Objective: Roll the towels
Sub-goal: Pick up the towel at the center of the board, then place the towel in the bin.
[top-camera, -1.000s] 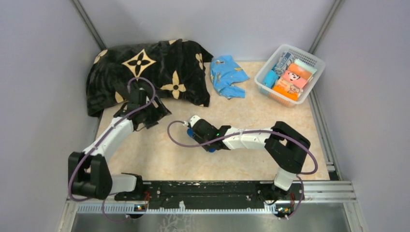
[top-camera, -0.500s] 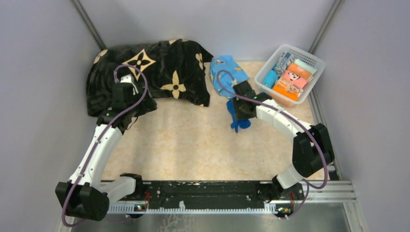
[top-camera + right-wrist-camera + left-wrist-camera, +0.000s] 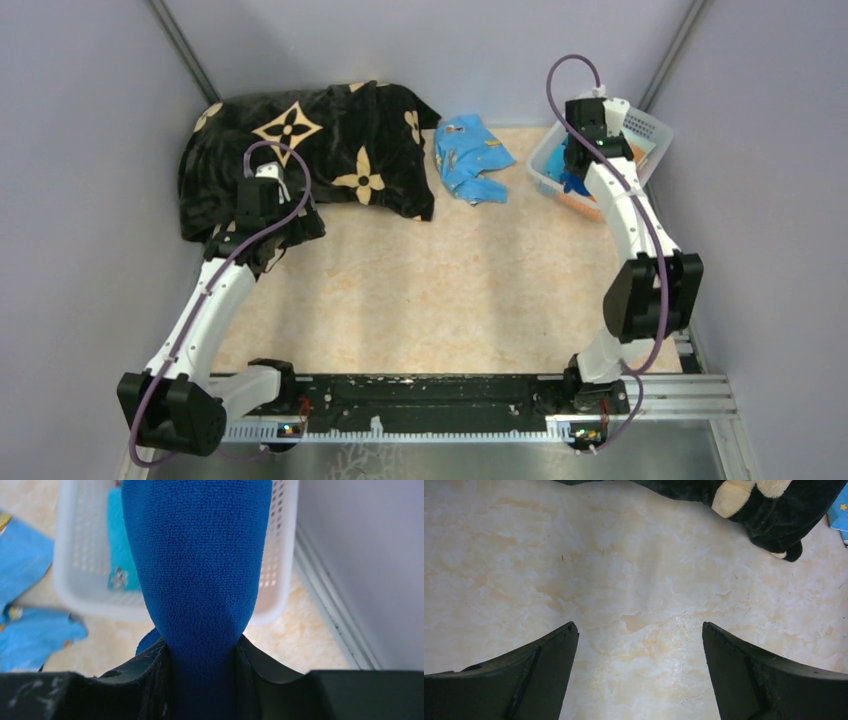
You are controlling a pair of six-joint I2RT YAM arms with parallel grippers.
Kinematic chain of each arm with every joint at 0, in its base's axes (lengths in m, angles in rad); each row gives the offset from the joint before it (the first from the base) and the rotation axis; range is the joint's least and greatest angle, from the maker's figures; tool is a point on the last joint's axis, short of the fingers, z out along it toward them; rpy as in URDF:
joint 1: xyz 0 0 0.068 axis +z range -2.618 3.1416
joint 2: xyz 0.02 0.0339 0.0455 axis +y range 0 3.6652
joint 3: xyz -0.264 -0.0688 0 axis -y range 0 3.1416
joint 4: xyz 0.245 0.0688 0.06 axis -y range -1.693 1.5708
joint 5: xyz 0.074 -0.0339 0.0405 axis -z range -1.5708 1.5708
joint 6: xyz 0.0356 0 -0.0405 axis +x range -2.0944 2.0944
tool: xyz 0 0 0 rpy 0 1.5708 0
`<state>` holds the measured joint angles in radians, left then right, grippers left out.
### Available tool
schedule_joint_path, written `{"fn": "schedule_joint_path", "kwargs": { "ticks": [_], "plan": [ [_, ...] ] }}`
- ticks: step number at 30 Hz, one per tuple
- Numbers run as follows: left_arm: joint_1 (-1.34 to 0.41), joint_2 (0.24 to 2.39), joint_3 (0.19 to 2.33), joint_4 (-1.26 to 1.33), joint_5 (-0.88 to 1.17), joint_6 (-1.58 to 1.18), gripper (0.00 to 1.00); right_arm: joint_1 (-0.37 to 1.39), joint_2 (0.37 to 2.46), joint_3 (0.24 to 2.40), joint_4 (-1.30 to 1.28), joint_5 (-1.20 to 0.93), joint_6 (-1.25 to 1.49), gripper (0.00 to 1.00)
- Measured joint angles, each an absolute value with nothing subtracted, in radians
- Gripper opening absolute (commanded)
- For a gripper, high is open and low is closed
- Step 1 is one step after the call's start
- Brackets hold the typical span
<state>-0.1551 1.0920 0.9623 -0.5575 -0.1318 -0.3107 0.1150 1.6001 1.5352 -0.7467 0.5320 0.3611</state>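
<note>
Right wrist view: right gripper (image 3: 201, 644) clamps the blue towel (image 3: 197, 555), its long axis pointing ahead over the basket (image 3: 65, 580) at the counter's (image 3: 300, 645) far right corner; left gripper (image 3: 639, 625) gapes empty.

Bare table (image 3: 624, 580) under left pincer (image 3: 639, 630); blanket (image 3: 769, 510) beyond, basket (image 3: 545, 172) far-right.

On the counter (image 3: 430, 290), the blanket (image 3: 320, 150) lies at the far left. Just beside it, on its right, lies a crumpled towel (image 3: 470, 160). The basket (image 3: 541, 170) stands in the far right corner, with another towel (image 3: 117, 555) inside it. A rolled towel (image 3: 197, 555) is over the basket, between the jaws of the right gripper (image 3: 202, 650). The left gripper (image 3: 639, 630) is at the near edge of the blanket.
</note>
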Motion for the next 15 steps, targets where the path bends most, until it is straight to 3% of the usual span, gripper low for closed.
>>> {"fn": "schedule_joint_path", "kwargs": {
  "ticks": [8, 15],
  "plan": [
    [-0.155, 1.098, 0.960, -0.558, -0.143, -0.306, 0.99, 0.087, 1.909, 1.755, -0.745, 0.746, 0.331, 0.00],
    [-0.154, 1.118, 0.960, -0.558, -0.147, -0.305, 0.99, 0.086, 2.126, 1.884, -0.763, 0.746, 0.315, 0.00]
  ]
}}
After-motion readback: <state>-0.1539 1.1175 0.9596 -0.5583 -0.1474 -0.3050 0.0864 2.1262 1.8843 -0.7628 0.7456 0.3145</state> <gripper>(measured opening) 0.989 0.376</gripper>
